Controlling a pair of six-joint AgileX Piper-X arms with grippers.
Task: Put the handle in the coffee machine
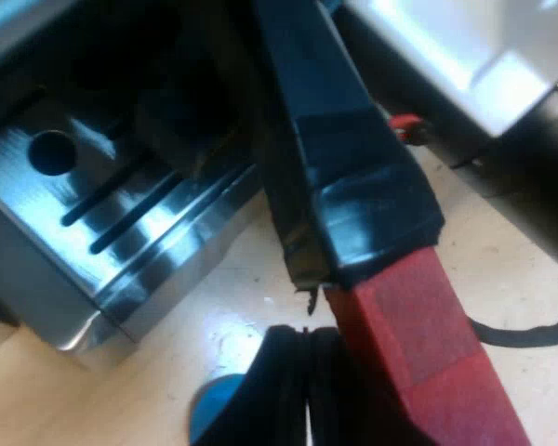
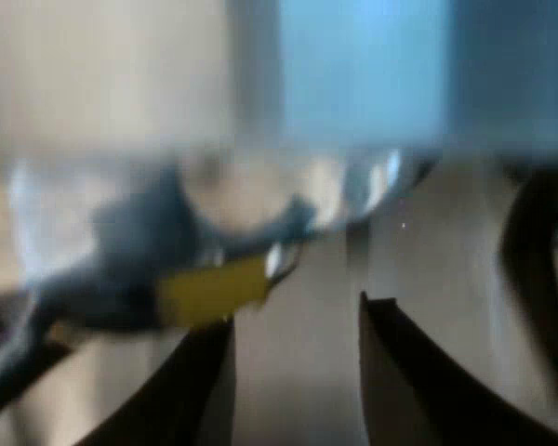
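Tan table [image 1: 214,321] — red-ended handle [image 1: 363,195] by drip tray [image 1: 112,232]; right claw [image 2: 296,321] agape.

handle [image 1: 353,186]: dark with red end, slanting just beside drip tray [image 1: 112,223] | espresso machine [image 1: 37,307]: shiny steel, slotted tray

A pale wooden bench [image 1: 209,321] is shown. The espresso machine [image 1: 121,223] is stood on it by its steel drip-tray base, a dark-based unit [image 1: 530,186] is set near, and a blue rounded object [image 1: 212,413] is partly hidden.

No text, label, brand, number or sign legible: drip tray [image 1: 102,214], handle [image 1: 353,186], blurred yellow patch [image 2: 214,288] all unmarked.
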